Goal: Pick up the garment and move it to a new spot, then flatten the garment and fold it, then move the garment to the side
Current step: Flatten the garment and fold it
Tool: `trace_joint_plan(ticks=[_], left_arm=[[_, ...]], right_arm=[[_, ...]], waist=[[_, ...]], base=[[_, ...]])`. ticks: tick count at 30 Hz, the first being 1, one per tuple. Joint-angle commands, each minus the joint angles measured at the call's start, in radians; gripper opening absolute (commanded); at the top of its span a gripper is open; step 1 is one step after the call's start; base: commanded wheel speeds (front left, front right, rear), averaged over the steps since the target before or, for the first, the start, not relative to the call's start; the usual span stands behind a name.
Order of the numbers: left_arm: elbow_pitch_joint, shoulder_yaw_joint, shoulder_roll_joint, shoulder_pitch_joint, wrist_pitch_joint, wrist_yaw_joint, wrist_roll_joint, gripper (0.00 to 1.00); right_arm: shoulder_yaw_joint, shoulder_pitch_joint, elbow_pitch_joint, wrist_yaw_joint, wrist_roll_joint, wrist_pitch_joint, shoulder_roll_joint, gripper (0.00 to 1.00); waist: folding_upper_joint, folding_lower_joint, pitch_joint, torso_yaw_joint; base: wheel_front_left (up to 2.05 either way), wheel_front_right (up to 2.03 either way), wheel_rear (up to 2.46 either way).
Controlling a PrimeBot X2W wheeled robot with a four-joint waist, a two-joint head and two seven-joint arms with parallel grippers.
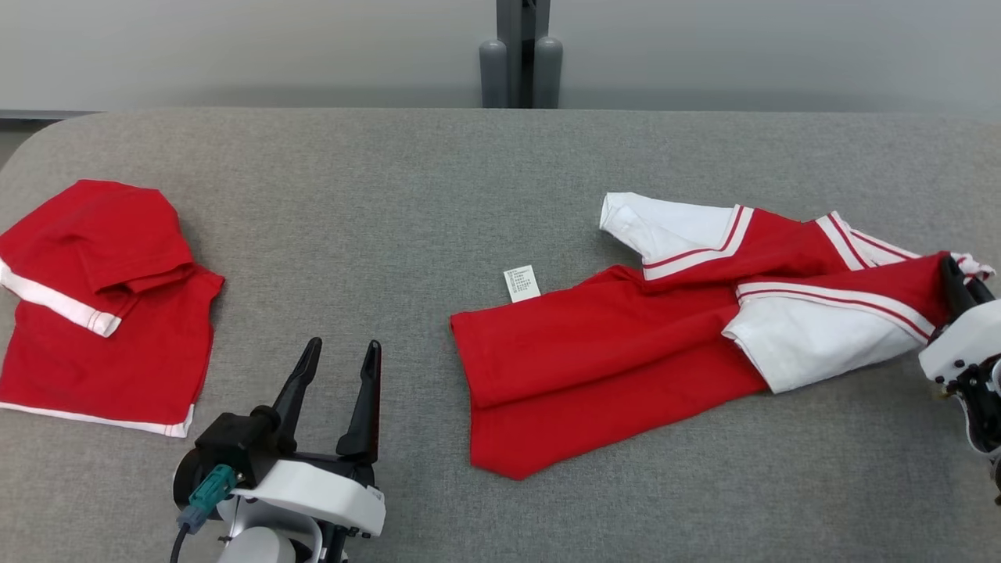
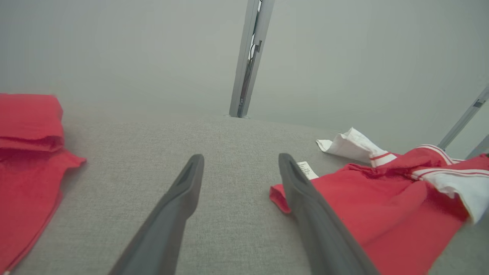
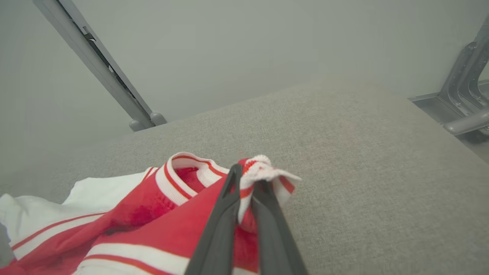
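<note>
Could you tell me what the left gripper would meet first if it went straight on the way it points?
Probably the bare grey table: the left gripper, open, aims into the gap between the folded red shirt and the red-and-white shirt. Whether it would touch down before the far edge is unclear.

Loose garment point(image 1: 610, 367) on right half of table point(image 1: 391, 195), folded garment point(image 1: 102, 313) at left edge, left gripper point(image 1: 344, 344) before the gap between, post point(image 1: 520, 55) behind.
</note>
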Motion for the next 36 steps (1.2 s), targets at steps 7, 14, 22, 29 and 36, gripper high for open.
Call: trace_joint_plan(ticks=[7,14,22,29,36], left_arm=[[0.009,0.009,0.003,-0.015,-0.004,0.002,0.013,1.0],[0.002,0.011,0.003,0.016,-0.004,0.009,0.004,1.0],[-0.034,0.018,0.003,0.049,-0.004,0.029,0.009,1.0],[-0.062,0.029,0.003,0.072,-0.004,0.036,0.014,1.0],[-0.06,0.041,0.003,0.105,-0.004,0.042,0.013,1.0]], right_arm=[[0.005,0.081,0.016,0.0,0.043,0.028,0.028,1.0],[0.074,0.083,-0.005,0.0,-0.045,0.003,0.003,1.0],[-0.072,0.11,-0.249,0.0,-0.312,-0.01,-0.03,1.0],[-0.352,0.375,-0.662,0.0,-0.658,-0.009,0.105,1.0],[-0.435,0.595,-0.849,0.0,-0.803,-0.009,0.245,1.0]], waist=[[0.0,0.0,-0.022,-0.03],[0.0,0.0,-0.094,-0.047],[0.0,0.0,-0.146,-0.06],[0.0,0.0,-0.169,-0.06],[0.0,0.0,-0.184,-0.059]], base=[[0.0,0.0,0.0],[0.0,0.0,0.0],[0.0,0.0,0.0],[0.0,0.0,0.0],[0.0,0.0,0.0]])
